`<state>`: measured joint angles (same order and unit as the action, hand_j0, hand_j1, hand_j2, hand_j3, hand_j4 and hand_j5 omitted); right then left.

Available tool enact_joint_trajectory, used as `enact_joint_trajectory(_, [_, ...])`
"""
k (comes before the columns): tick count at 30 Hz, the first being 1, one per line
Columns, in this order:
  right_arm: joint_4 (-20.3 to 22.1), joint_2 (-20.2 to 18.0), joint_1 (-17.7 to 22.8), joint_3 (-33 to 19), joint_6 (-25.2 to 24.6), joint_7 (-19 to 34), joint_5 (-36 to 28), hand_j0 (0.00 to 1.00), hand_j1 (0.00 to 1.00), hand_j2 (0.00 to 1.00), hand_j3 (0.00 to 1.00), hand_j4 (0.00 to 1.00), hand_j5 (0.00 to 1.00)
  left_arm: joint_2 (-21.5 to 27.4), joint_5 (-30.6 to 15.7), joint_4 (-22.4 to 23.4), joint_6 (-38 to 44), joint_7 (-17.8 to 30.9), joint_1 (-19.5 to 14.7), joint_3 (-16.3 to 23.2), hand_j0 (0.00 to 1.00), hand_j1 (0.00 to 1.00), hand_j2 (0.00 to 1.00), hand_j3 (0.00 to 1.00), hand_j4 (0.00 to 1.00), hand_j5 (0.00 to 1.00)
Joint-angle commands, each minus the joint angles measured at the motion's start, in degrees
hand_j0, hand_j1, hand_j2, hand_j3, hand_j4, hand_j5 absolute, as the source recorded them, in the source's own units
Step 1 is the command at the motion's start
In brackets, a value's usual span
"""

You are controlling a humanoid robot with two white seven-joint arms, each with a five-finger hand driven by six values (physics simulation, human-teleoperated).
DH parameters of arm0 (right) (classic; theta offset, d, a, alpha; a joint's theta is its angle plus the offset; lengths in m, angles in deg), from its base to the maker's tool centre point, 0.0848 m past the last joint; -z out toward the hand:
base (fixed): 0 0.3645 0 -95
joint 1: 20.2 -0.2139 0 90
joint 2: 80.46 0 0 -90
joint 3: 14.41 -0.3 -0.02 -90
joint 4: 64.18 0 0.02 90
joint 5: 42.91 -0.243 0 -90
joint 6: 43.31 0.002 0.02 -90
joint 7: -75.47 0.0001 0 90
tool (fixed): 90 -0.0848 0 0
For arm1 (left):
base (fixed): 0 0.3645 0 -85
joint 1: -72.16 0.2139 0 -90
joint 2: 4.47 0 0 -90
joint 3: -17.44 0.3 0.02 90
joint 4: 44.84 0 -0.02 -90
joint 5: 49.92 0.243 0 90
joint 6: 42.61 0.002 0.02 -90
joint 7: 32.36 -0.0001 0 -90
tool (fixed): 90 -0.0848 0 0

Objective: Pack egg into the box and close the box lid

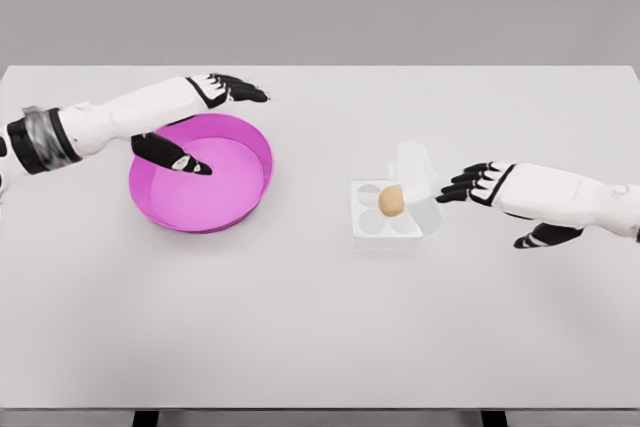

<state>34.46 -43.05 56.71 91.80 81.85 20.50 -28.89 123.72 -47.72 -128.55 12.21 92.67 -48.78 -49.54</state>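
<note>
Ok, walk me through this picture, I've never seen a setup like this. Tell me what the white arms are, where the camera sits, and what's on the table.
This is a simulated humanoid robot, seen from a camera on its own head, looking down at a white table. The two white arms are its own. The left hand hovers over a pink bowl, fingers open, holding nothing. The right hand reaches, open, toward a small clear egg box with its lid up. One brown egg already sits in the box.
</note>
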Motion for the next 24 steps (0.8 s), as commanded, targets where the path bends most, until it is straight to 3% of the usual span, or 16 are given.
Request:
enact_joint_trajectory(1, [0.4,1.3,0.0,0.1,-0.2,0.0,-0.4,1.0,1.0,1.0,1.0,1.0,1.0,4.6,-3.2,0.2,0.2,0.0,0.2,-2.0,1.0,1.0,1.0,1.0,1.0,1.0])
enact_joint_trajectory(4, [0.5,2.4,-0.5,0.1,-0.2,0.0,-0.4,1.0,1.0,1.0,1.0,1.0,1.0,6.1,-3.0,1.3,0.2,0.0,2.1,-4.6,1.0,1.0,1.0,1.0,1.0,1.0])
enact_joint_trajectory(8, [0.5,5.0,-0.8,0.1,-0.2,0.0,-0.4,1.0,1.0,1.0,1.0,1.0,1.0,6.2,-2.9,2.8,0.2,0.0,2.3,-4.9,1.0,1.0,1.0,1.0,1.0,1.0])
enact_joint_trajectory(13, [0.0,5.5,-1.3,-0.7,-0.2,0.0,-1.1,1.0,1.0,1.0,1.0,1.0,1.0,6.7,-2.9,3.3,0.2,0.0,2.4,-4.9,1.0,1.0,1.0,1.0,1.0,1.0])
enact_joint_trajectory(17, [-10.0,4.8,-1.3,-7.1,-0.2,0.0,-3.8,1.0,1.0,1.0,1.0,1.0,1.0,6.7,-3.0,3.2,0.2,0.0,2.4,-4.9,1.0,1.0,1.0,1.0,1.0,1.0])
enact_joint_trajectory(24, [-13.8,4.3,-0.5,-10.3,-0.2,0.0,-6.9,1.0,1.0,1.0,1.0,1.0,1.0,6.7,-2.4,3.3,0.2,0.0,2.5,-4.9,1.0,1.0,1.0,1.0,1.0,1.0])
